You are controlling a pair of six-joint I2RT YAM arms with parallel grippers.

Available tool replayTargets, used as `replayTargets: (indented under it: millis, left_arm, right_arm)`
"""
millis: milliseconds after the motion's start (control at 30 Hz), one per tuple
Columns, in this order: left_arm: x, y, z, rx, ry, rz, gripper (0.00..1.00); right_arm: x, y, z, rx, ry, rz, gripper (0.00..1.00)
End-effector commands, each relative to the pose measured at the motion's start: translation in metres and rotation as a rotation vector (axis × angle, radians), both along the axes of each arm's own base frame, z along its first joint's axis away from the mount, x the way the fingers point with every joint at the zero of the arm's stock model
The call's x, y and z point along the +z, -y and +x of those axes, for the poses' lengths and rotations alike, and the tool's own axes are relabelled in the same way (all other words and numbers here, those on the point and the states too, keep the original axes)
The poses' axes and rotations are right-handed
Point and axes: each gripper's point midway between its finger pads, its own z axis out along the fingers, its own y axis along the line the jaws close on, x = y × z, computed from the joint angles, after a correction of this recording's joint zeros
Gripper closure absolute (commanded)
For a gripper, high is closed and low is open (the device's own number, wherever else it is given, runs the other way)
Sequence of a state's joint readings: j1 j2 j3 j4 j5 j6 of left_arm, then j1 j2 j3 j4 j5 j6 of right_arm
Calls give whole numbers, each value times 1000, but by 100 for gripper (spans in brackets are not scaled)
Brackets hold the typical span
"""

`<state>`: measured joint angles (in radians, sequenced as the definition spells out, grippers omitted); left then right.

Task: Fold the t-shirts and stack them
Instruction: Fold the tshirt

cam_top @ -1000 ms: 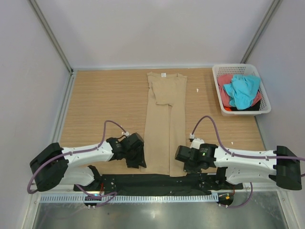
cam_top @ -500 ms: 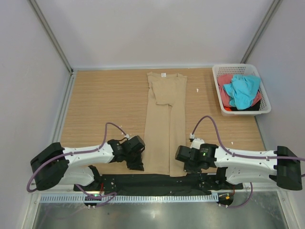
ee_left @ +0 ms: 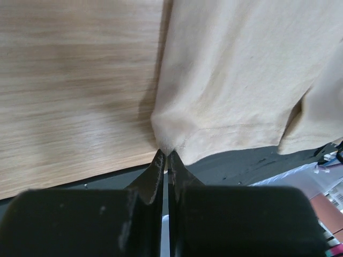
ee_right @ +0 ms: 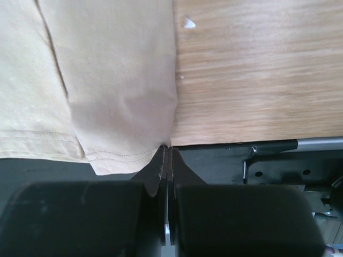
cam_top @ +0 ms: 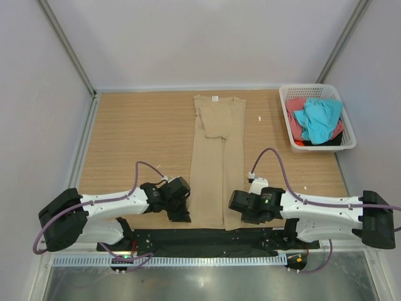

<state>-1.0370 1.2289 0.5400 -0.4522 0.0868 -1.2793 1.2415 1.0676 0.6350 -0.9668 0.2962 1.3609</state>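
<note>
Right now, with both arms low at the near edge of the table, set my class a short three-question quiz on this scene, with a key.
1. True or false: the long folded tan-beige cloth t-shirt lies inside the white plastic lattice basket.
2. Which part of the tan-beige t-shirt is the left pincer shut on? A. the collar; B. a near hem corner; C. a sleeve.
3. What colour is the shirt beneath the turquoise cloth t-shirt in the basket?
Key: 1 false; 2 B; 3 the coral-red shirt.
</note>
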Motion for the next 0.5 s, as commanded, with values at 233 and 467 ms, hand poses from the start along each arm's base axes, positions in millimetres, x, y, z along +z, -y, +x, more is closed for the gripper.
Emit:
replayTargets:
  millis: [233, 467]
  left_arm:
    - [32, 30, 54, 14, 60, 11, 100]
    - [45, 36, 100, 46, 74, -7, 100]
  right_arm:
    - [27, -14, 50, 74, 135, -42, 99]
    - [39, -21, 91, 108, 177, 3, 99]
